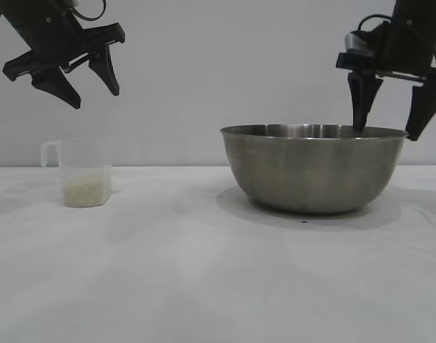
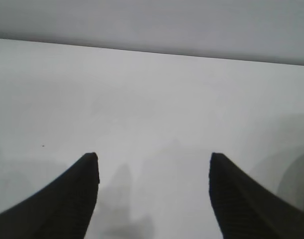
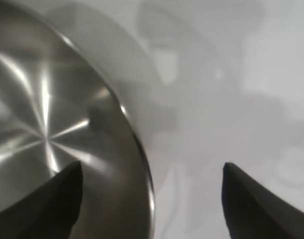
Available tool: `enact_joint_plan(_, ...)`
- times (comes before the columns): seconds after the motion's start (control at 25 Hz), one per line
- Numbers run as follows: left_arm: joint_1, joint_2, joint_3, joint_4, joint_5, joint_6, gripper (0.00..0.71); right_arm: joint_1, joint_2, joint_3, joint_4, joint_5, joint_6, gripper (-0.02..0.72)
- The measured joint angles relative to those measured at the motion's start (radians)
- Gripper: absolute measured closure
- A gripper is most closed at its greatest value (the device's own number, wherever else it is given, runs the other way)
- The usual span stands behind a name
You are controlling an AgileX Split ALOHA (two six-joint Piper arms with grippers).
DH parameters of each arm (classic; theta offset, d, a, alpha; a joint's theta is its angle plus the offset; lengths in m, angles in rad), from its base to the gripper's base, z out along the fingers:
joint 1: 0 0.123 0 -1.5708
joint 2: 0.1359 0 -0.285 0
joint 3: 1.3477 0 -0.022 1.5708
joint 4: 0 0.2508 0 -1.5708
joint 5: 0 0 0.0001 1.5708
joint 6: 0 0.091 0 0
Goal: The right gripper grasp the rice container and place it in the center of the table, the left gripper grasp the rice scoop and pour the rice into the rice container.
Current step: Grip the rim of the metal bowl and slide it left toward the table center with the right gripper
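Left of the bowl [image 1: 314, 168], well apart on the counter [image 1: 204, 271]: scoop [image 1: 81, 174], upright, handle turned away from the bowl, rice [image 1: 83, 191] filling its lower part. Above the scoop, clear of it: left end effector [image 1: 93, 82], fingers spread wide, holding nothing, only bare counter beneath in its wrist view. Nothing for it to do yet.

At the bowl's right rim: right end effector [image 1: 394, 111], wide open, nothing gripped, one finger [image 3: 40, 204] over the inside, the other outside, rim [image 3: 142, 164] between them. Step in hand, by the look of it: grasping the bowl.

To do well: lower until the rim sits deep between the fingers, close squarely on the thin wall, lift only slightly or slide, keep level, stop at the counter's middle, short of the scoop.
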Motion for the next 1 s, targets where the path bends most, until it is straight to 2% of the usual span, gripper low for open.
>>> enact_joint_plan(0.32, 0.000, 0.000, 0.000, 0.000, 0.006, 0.000, 0.251, 0.000, 0.046, 0.006, 0.042, -0.006, -0.012, 0.449)
enact_joint_plan(0.56, 0.000, 0.000, 0.000, 0.000, 0.007, 0.000, 0.251, 0.000, 0.060, 0.006, 0.055, -0.017, -0.031, 0.703)
enact_joint_plan(0.72, 0.000, 0.000, 0.000, 0.000, 0.007, 0.000, 0.251, 0.000, 0.060, 0.006, 0.077, -0.021, -0.057, 0.703)
enact_joint_plan(0.88, 0.000, 0.000, 0.000, 0.000, 0.007, 0.004, 0.251, 0.002, 0.062, 0.006, 0.136, -0.020, -0.091, 0.703)
enact_joint_plan(1.0, 0.000, 0.000, 0.000, 0.000, 0.007, 0.007, 0.251, 0.025, 0.067, 0.007, 0.141, -0.018, -0.104, 0.703)
